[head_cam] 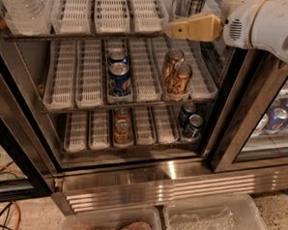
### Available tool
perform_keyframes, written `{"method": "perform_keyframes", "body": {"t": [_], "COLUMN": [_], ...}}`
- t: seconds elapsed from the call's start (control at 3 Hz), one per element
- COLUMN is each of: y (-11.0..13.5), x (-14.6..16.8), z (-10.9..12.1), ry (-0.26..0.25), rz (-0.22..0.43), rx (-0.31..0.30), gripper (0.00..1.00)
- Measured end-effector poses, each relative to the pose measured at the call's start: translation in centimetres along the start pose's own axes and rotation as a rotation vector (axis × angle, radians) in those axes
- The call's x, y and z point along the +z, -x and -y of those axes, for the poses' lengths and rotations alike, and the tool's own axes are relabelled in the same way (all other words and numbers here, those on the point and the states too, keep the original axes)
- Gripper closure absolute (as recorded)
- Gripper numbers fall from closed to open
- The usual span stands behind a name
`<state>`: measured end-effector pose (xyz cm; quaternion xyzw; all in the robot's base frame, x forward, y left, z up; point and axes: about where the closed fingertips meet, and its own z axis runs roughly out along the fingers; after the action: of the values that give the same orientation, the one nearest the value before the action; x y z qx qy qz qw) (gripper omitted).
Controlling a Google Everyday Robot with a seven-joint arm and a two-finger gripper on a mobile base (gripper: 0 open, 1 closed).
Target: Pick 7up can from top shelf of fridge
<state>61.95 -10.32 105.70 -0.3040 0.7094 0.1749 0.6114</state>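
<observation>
Since the can stands upright on the top shelf, just above and behind the gripper, the gripper hangs at this shelf's level to reach it, apparently empty, and how far it is open I cannot tell.

We see our end effector, tan and wedge-shaped, high at the right of the view; just behind it, a smooth white arm housing with a small slatted vent.
</observation>
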Motion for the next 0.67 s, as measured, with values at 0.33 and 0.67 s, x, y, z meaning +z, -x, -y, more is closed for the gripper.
{"method": "perform_keyframes", "body": {"t": [0.33, 0.67], "y": [0.72, 0.60], "x": [1.30, 2.06], "z": [-0.02, 0.38], "ry": [-0.009, -0.013], "rz": [0.033, 0.056], "rx": [-0.001, 0.007], "gripper": [0.00, 0.00]}}
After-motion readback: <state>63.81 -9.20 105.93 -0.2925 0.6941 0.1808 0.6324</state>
